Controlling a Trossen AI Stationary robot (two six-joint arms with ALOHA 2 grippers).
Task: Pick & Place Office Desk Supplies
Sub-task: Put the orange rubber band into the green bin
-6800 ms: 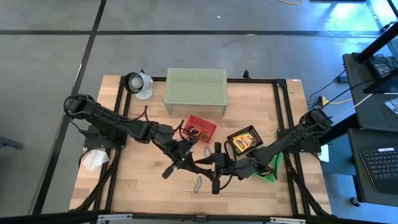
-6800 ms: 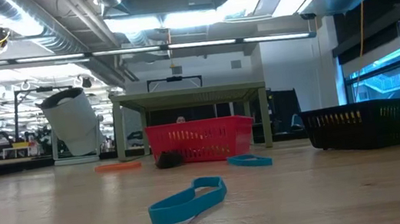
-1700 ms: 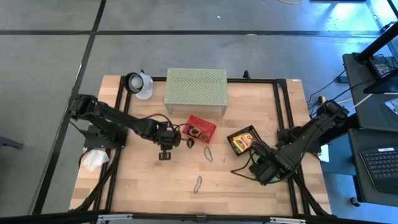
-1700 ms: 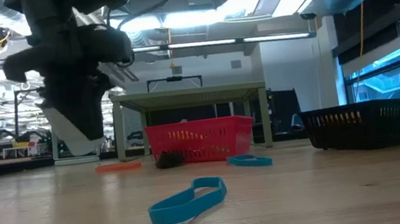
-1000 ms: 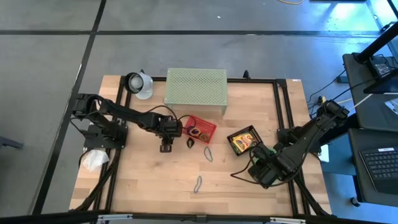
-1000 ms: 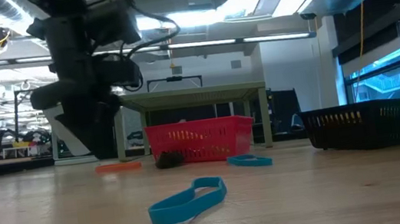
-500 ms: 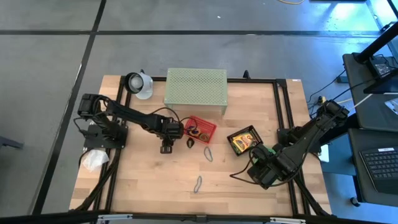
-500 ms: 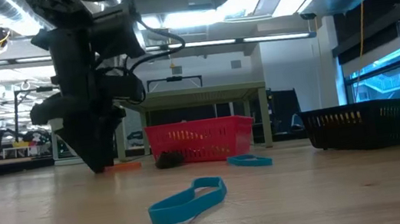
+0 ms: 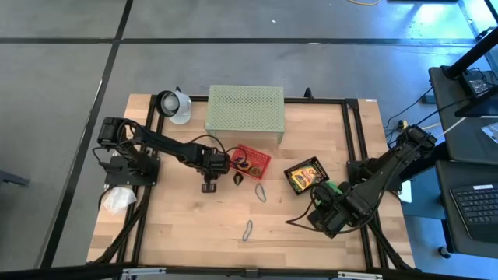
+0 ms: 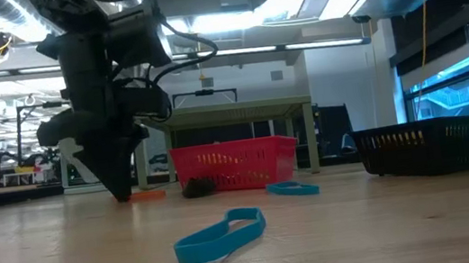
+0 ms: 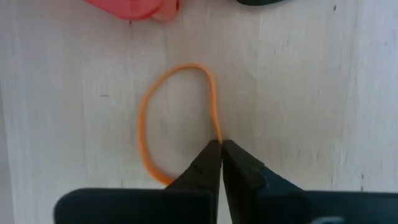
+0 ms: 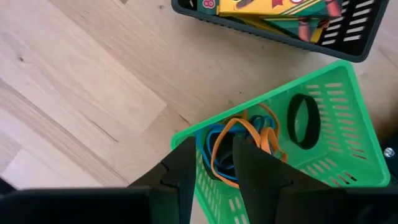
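An orange rubber band point(image 11: 177, 118) lies flat on the wooden table just left of the red basket point(image 9: 250, 159). My left gripper point(image 11: 219, 149) stands over it, pointing down, shut on its strand; the low view shows the gripper point(image 10: 122, 196) down at the tabletop. My right gripper point(image 12: 216, 165) hovers open above the green basket point(image 12: 323, 155), which holds orange, blue and black bands. Yellow-and-green crayon boxes point(image 12: 273, 7) lie in the black basket point(image 9: 307, 175). My left gripper pinches one side of the orange band's loop point(image 11: 216, 127) between its two fingertips. The fingers come from above, pointing down. The rest of the loop lies slack and flat on the table.
Two blue bands point(image 9: 261, 191) point(image 9: 247, 229) and a small black item point(image 9: 236, 180) lie loose on the table's middle. The pale green perforated shelf point(image 9: 245, 111) stands at the far edge, a white roll point(image 9: 173, 105) beside it, and a white wad point(image 9: 118, 200) lies at the left.
My left gripper has sunk to the tabletop beside the red basket and shut on the orange band, which still lies flat.
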